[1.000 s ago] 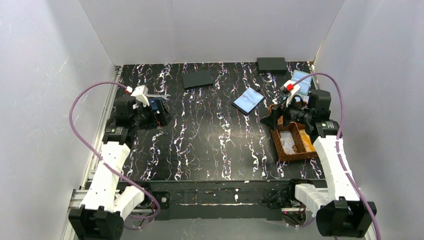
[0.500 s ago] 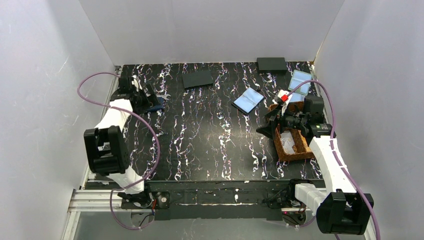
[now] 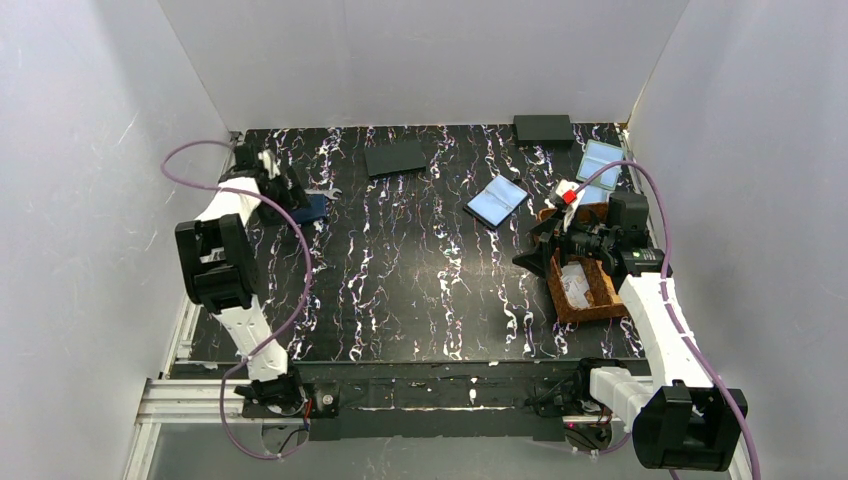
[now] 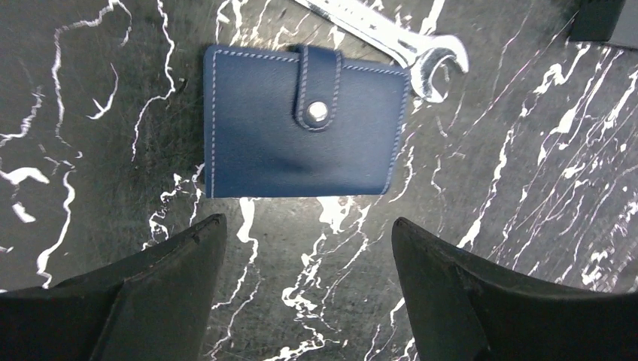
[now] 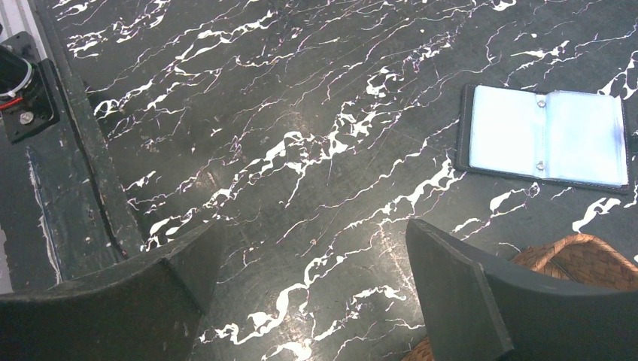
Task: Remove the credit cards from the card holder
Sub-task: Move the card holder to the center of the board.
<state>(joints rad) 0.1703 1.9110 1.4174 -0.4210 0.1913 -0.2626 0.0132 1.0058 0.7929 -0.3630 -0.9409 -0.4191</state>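
— Left arm [image 3: 235,205]?
— Reaching far forward, elbow folded high, wrist bent down. Left gripper [image 4: 306,224] poised just above the card holder [image 4: 305,124], not touching, 2 jaws spread wide, gripping nothing.
— Right arm [image 3: 660,305]?
— Well off to the right of the card holder, forearm raised. Right gripper [image 5: 312,229] angled down and leftward, 2 jaws parted, empty too.

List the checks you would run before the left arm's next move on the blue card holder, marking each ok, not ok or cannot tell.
1. The card holder lies flat, in full view: ok.
2. Its snap tab is undone: not ok, fastened.
3. The left gripper is open and empty: ok.
4. The wrench lies apart from the holder: cannot tell, its head is at the corner.
5. The right gripper is open and empty: ok.
6. The credit cards are inside: cannot tell, holder shut.
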